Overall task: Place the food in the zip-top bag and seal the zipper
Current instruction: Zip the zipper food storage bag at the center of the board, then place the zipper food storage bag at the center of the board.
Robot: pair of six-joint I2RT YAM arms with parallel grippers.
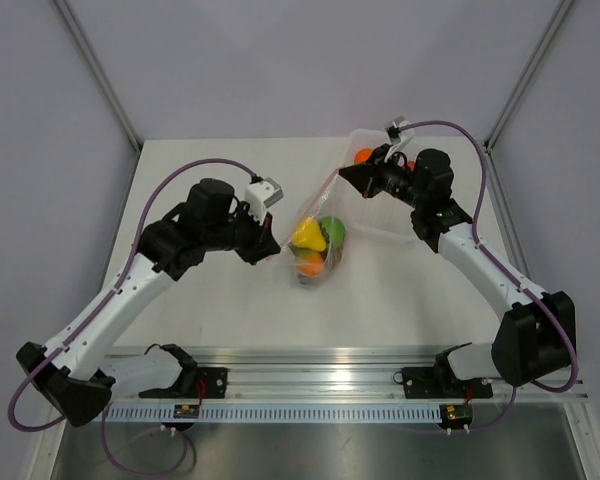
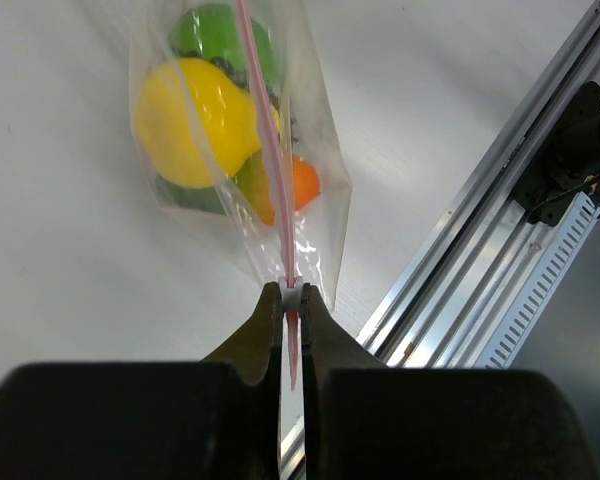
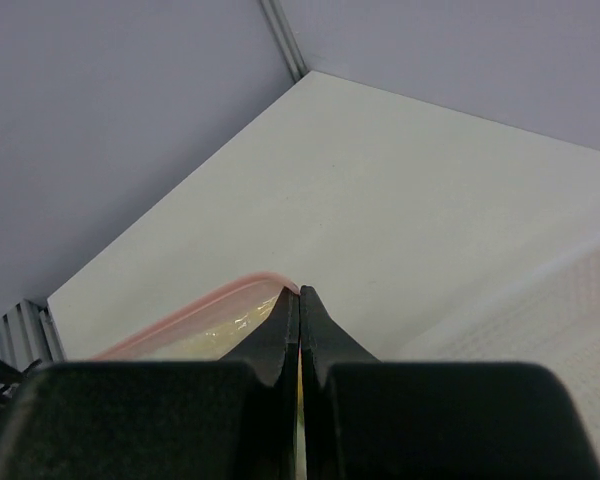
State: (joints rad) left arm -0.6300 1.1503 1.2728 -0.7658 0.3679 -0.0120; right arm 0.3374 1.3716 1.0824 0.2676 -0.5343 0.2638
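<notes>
Now your left tool (image 2: 291, 292) is pinched together on the near end of the zipper (image 2: 265, 130). Mid-worktop (image 1: 220, 300), the zip-top bag (image 1: 318, 250) spans between your arms, with the food (image 2: 195, 125) inside it: yellow, green and orange pieces. Your right tool (image 3: 299, 292) is clamped on the zipper's far end, just beside the tray (image 1: 380, 228).

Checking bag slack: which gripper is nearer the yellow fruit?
Left. The left gripper pinches the zipper close beside the yellow fruit; the right gripper grips its far end, by the tray.
</notes>
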